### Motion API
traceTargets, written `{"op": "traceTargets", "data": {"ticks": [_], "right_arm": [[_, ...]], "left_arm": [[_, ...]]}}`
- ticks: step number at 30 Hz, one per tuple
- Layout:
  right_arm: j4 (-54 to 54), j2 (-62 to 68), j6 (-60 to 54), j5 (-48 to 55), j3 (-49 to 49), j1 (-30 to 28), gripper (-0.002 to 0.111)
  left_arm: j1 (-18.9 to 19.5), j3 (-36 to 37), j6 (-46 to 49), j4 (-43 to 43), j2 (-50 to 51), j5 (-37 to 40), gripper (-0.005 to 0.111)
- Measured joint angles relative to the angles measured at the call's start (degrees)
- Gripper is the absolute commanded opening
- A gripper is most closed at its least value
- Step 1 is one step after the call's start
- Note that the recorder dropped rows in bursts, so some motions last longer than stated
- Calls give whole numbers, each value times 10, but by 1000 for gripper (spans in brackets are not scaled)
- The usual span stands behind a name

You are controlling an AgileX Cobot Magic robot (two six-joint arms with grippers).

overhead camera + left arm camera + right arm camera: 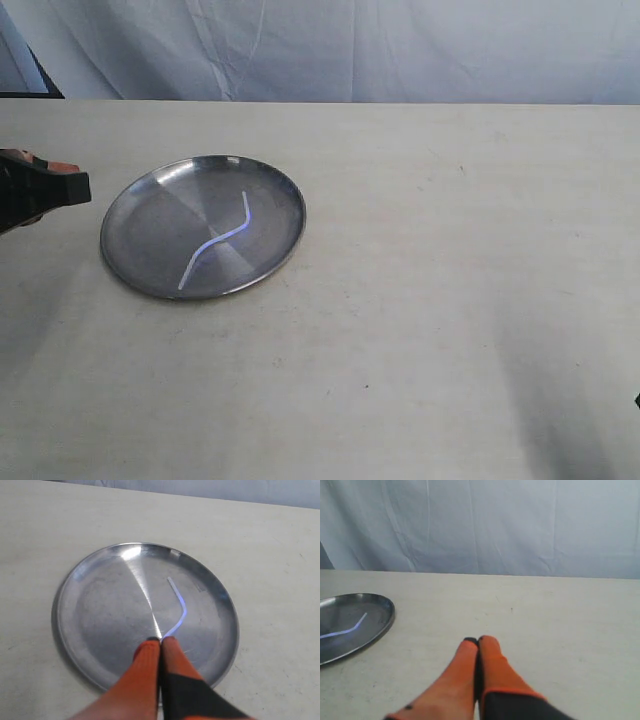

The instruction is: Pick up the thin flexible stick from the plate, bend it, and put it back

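Note:
The plate (150,215) is a round shiny metal dish on the left part of the table. The thin flexible stick (222,240) lies inside it, bent into an S-curve with a bluish glow at the middle. My left gripper (82,188) hovers just left of the plate, apart from it, shut and holding nothing. In the left wrist view its orange fingertips (161,640) are pressed together in front of the plate (100,610) and hide one end of the stick (181,605). My right gripper (478,640) is shut over bare table, with the plate (377,615) and stick (350,628) off to one side.
The beige table (430,300) stretches wide to the right of the plate. A pale blue-grey cloth backdrop (350,50) hangs along the far edge. The right arm itself is outside the exterior view.

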Motion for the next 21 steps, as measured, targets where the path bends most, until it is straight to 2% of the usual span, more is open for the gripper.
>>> {"op": "traceTargets", "data": {"ticks": [1, 3, 7, 14, 21], "right_arm": [[-31, -5, 24, 1, 0, 0, 0], [-145, -16, 153, 16, 0, 0, 0], [-255, -39, 281, 80, 0, 0, 0], [-274, -67, 303, 144, 0, -44, 0], [-274, -70, 304, 151, 0, -53, 0]], "left_arm": [[0, 0, 0, 0, 0, 0, 0], [0, 0, 0, 0, 0, 0, 0], [0, 0, 0, 0, 0, 0, 0], [0, 0, 0, 0, 0, 0, 0], [0, 0, 0, 0, 0, 0, 0]]}}
